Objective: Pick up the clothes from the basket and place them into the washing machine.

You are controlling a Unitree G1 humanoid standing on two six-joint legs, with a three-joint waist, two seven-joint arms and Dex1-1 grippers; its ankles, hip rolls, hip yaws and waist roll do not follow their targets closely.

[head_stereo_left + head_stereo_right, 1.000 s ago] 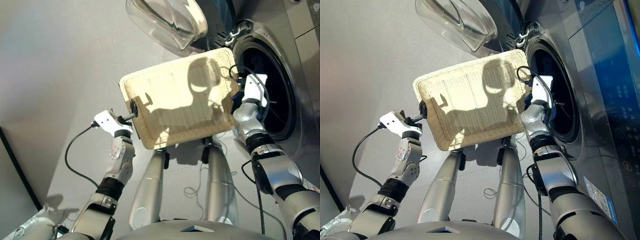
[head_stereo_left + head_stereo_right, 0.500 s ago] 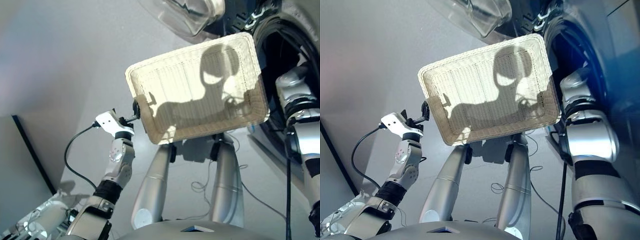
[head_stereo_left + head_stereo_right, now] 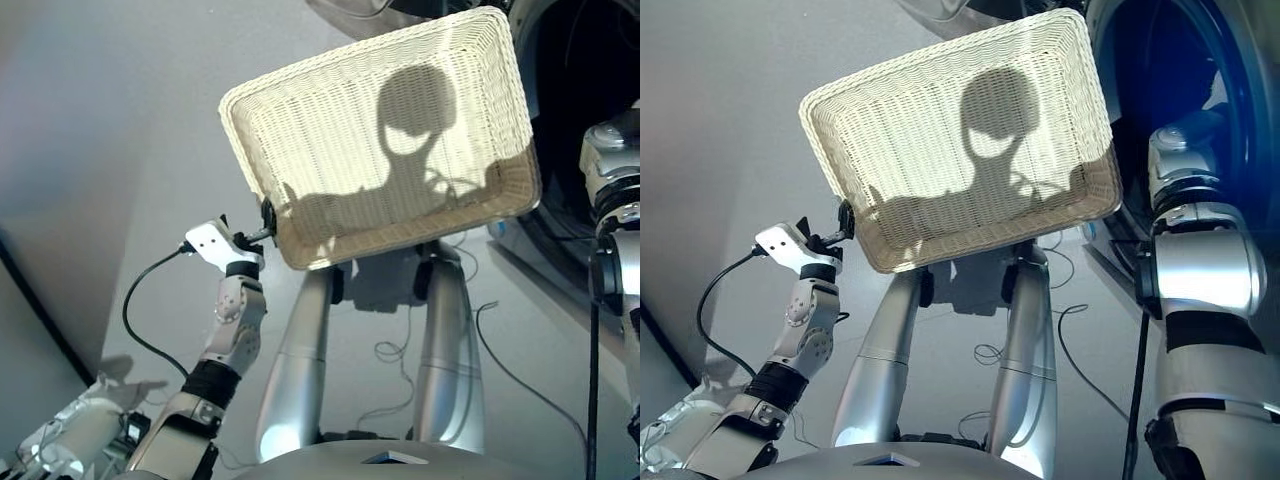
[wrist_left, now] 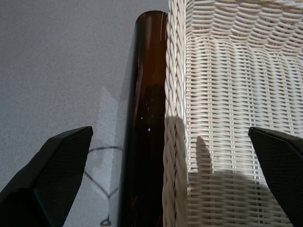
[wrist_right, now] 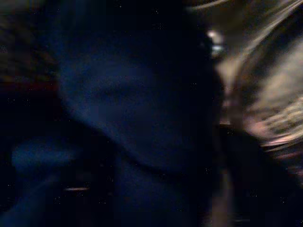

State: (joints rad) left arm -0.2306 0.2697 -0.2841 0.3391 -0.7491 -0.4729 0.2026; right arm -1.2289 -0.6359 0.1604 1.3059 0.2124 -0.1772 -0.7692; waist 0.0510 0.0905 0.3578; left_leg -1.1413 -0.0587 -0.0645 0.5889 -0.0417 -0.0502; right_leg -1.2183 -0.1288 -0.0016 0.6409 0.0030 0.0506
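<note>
1. The basket (image 3: pixel 300 140) is in front of the robot, next to the open drum of the washer (image 3: pixel 590 90). No clothes show in it.
2. The left gripper (image 3: pixel 262 218) is at the left edge of the basket. Its jaws are apart, one on each side of the woven rim.
3. The right gripper is not seen; its wrist view shows only dark blue cloth (image 5: pixel 128 104), blurred.

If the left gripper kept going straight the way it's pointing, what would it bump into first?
Most likely the basket: the left gripper points at its near rim, with the woven side right between its open fingers. A dark brown bar runs just beside that rim.
</note>
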